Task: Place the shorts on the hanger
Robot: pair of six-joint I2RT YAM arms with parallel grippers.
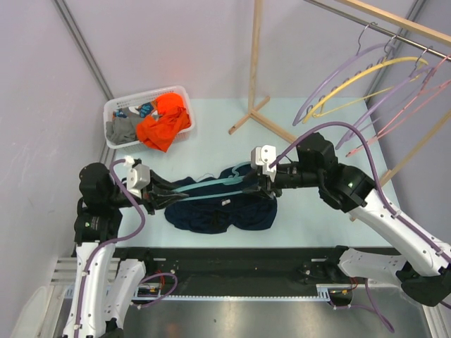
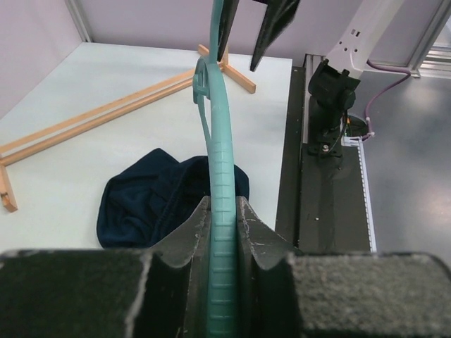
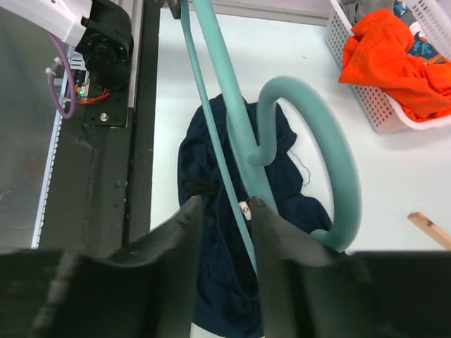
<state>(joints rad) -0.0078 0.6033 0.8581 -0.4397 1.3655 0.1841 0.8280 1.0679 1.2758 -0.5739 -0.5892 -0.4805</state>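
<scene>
The dark navy shorts lie crumpled on the table between my two arms; they also show in the left wrist view and the right wrist view, with a small white tag. The teal hanger is held level well above them. My left gripper is shut on one end of the hanger's arm. My right gripper is at the hook end, its fingers apart, with the hanger's thin bar between them and the hook beside the right finger.
A white basket at the back left holds an orange garment and a grey one. A wooden rack stands behind, with purple, yellow and pink hangers on its rail at the top right. A black rail runs along the near edge.
</scene>
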